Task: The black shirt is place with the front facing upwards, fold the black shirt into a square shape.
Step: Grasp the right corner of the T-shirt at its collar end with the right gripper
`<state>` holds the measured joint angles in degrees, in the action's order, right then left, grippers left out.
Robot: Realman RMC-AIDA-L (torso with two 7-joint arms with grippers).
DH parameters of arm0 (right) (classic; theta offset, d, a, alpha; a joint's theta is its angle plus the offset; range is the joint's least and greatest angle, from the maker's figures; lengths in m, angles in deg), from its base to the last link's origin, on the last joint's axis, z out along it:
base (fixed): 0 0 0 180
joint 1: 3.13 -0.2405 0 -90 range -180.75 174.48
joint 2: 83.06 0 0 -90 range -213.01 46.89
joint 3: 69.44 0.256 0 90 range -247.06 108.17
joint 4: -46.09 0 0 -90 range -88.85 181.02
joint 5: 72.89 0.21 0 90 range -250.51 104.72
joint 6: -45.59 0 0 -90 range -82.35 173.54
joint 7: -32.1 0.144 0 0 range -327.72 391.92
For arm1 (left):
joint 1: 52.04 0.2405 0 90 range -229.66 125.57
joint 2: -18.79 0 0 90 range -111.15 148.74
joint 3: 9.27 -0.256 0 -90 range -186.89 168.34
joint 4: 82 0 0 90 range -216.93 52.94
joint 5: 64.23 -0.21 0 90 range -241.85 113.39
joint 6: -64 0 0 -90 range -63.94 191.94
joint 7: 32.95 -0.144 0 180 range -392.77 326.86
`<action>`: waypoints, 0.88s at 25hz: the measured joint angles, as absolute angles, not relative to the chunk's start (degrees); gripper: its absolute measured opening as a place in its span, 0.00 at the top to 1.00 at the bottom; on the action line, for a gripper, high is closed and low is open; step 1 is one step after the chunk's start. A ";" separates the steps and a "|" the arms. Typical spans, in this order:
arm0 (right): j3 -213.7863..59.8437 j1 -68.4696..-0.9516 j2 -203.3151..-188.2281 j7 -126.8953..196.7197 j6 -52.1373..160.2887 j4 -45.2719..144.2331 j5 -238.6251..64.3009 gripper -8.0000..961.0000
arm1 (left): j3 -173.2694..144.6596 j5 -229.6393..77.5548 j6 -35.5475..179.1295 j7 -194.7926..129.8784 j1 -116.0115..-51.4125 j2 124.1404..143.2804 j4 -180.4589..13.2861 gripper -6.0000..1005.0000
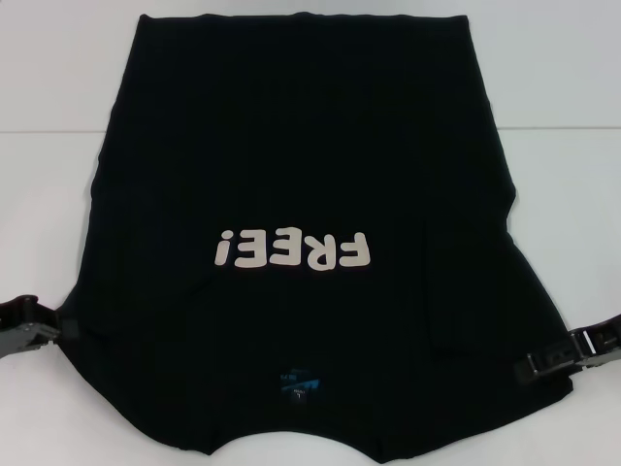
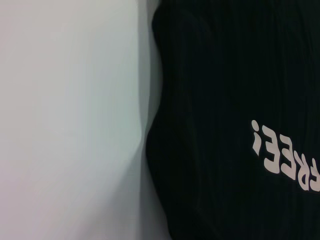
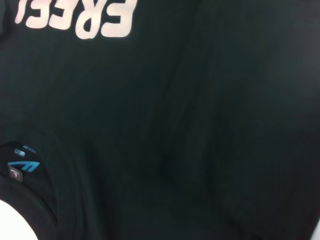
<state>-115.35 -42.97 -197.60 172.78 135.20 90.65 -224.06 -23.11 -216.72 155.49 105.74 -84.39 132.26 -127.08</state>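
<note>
The black shirt (image 1: 291, 146) lies spread front-up on the white table, its collar toward me and its hem at the far side. Its off-white "FREE!" lettering (image 1: 294, 250) reads upside down, and the blue neck label (image 1: 296, 381) sits just inside the collar. My left gripper (image 1: 60, 328) rests at the shirt's left shoulder edge. My right gripper (image 1: 536, 367) rests at the right shoulder edge, over the cloth border. The left wrist view shows the shirt (image 2: 225, 75) side edge and lettering (image 2: 280, 155). The right wrist view shows cloth (image 3: 200, 125), lettering (image 3: 85, 17) and label (image 3: 22, 167).
The white table (image 1: 58, 97) surrounds the shirt on the left, right and far sides. A soft fold of cloth (image 1: 456, 330) lies near the right shoulder. Bare table (image 2: 65, 120) runs along the shirt's left side.
</note>
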 joint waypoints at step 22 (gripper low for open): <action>-115.44 -43.82 -197.90 171.52 135.48 89.34 -223.66 0.14 | -23.53 -215.92 155.31 105.73 -84.47 132.26 -127.00 0.97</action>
<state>-115.44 -43.82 -197.90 171.52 135.48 89.34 -223.66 -23.53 -215.92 155.31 105.73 -84.47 132.26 -127.00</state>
